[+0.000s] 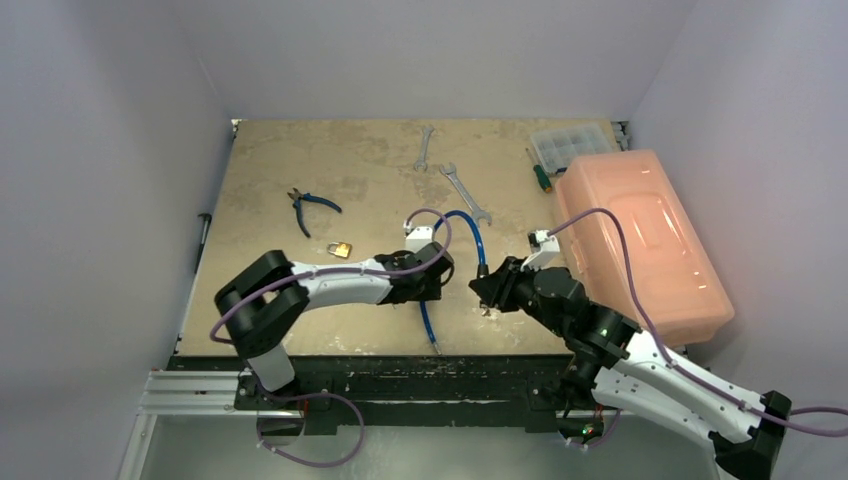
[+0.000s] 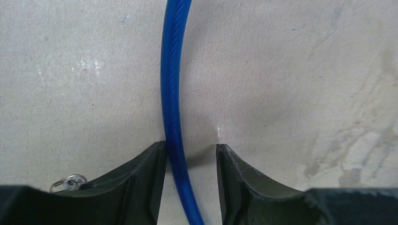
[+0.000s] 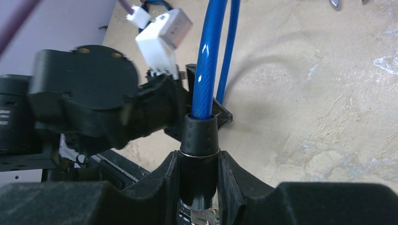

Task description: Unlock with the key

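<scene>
A blue cable [image 2: 170, 84] runs between the fingers of my left gripper [image 2: 191, 146]. It touches the left finger, and a gap stays on the right side. The jaws are open. Beside that left finger a small silvery ring [image 2: 70, 182] lies on the table. It looks like part of the key, and the rest is hidden. My right gripper [image 3: 199, 154] is shut on the black lock barrel [image 3: 199, 133] at the cable's end. In the top view the two grippers [image 1: 447, 272] [image 1: 485, 290] face each other near the table's front edge.
A small brass padlock [image 1: 341, 249] lies just behind the left arm, with blue-handled pliers [image 1: 305, 205] behind it. Two wrenches [image 1: 465, 192] [image 1: 424, 148] lie at the back. At the right are an orange plastic box [image 1: 640, 240], a clear organiser [image 1: 570, 143] and a green screwdriver [image 1: 540, 172].
</scene>
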`<state>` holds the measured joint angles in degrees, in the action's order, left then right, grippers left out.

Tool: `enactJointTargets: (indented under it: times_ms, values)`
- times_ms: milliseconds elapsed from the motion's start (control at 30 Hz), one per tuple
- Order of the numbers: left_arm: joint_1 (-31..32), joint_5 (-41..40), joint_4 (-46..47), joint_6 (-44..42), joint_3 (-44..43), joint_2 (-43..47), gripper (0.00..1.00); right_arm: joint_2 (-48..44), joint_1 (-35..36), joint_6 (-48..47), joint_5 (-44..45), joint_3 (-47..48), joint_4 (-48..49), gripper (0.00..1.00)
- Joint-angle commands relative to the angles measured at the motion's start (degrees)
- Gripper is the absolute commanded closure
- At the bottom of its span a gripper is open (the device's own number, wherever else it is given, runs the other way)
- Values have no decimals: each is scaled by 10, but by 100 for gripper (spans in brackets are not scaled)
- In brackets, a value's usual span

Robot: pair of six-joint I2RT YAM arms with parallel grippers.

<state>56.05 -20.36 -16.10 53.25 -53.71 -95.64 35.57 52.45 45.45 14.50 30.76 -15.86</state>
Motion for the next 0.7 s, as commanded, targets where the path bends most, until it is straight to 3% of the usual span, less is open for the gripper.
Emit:
enactJointTargets:
  times_ms: [0,167,267,500,667]
  values:
    - [23,-65,-62,-7,-61,-54,59,-21,-1,3,15,1,5,100]
    - [32,-91,-90,9,-85,-103,76,-36,-1,3,14,-1,-4,100]
    - [33,-93,-88,12,-86,-115,100,-40,-1,4,10,-3,-5,100]
    - [32,-125,-110,-6,-107,-66,100,-44,-1,2,11,2,4,100]
    - [20,-174,-158,-37,-178,-43,100,-6,-1,-18,10,33,41,100]
